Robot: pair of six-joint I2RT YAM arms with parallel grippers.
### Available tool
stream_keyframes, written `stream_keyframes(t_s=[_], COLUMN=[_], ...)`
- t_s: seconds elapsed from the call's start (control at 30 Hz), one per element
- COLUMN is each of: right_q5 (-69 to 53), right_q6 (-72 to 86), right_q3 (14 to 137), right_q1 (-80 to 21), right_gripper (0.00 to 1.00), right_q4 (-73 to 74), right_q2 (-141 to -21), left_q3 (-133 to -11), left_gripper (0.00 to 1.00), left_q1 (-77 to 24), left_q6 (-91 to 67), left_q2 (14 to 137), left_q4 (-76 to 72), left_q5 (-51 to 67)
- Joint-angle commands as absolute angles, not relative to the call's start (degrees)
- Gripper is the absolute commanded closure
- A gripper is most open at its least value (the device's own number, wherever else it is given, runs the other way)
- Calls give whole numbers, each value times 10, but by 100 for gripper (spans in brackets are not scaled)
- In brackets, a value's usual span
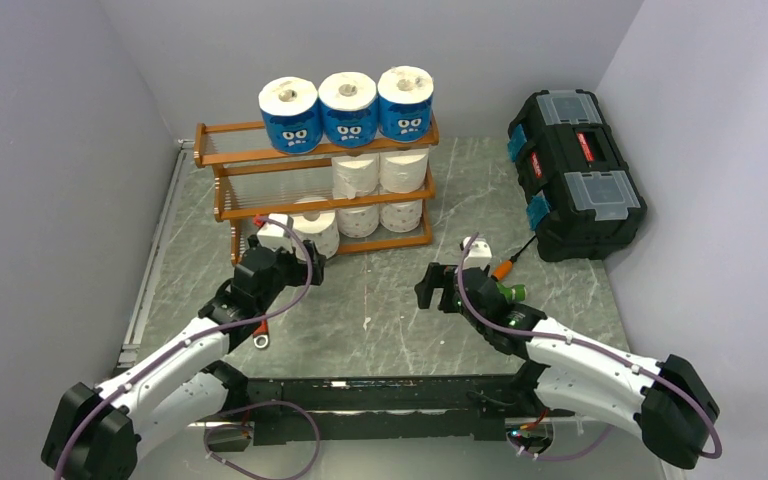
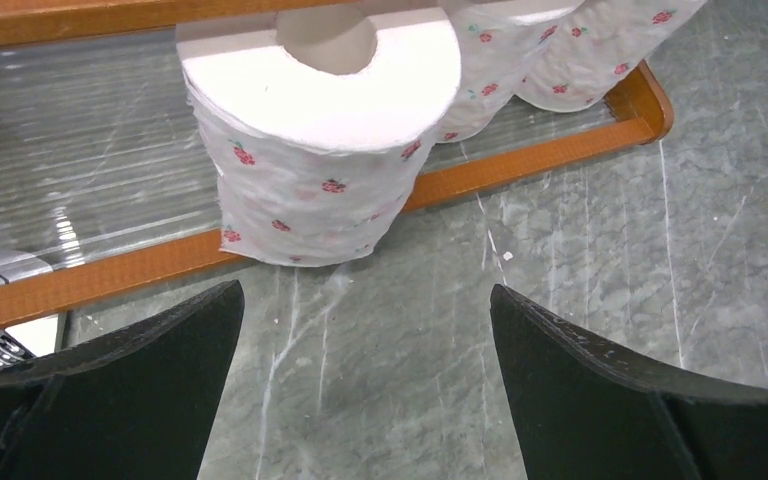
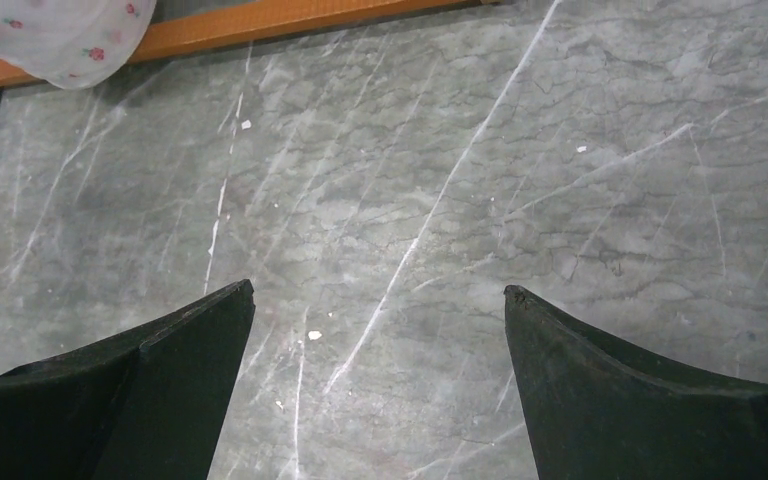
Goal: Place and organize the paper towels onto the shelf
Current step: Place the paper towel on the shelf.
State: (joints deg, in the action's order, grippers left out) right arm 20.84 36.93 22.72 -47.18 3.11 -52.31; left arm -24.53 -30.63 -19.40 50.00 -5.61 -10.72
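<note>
My left gripper (image 2: pixel 365 292) is spread wide, nothing in it. The flowered roll (image 2: pixel 310 180) is dead ahead, just in front of it. It's standing upright, core pointing up, on the front rail of the shelf (image 2: pixel 570 150), bottom tier, maybe overhanging a bit. The right gripper (image 3: pixel 378 292) is wide open too, over the table (image 3: pixel 560 150), well off to the side. So of my 2 arms, left's nearer for nudging it in.

place: robot lab cell | signs: bare white walls (image 1: pixel 50 150), grey table (image 1: pixel 390 290), black toolbox (image 1: pixel 575 170)
</note>
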Motion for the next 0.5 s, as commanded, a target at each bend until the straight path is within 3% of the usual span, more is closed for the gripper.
stream_keyframes(t_s=[0.0, 0.47], right_q5=[210, 210], right_q6=[378, 377], right_q3=[217, 205], right_q1=[-469, -470], right_gripper=[3, 3], right_q4=[3, 3], right_q2=[-504, -495], left_q3=[-231, -188], left_gripper=[1, 2], left_q1=[-309, -317], left_q6=[-217, -207], left_q2=[509, 559], left_q4=[-129, -237], left_q5=[-126, -180])
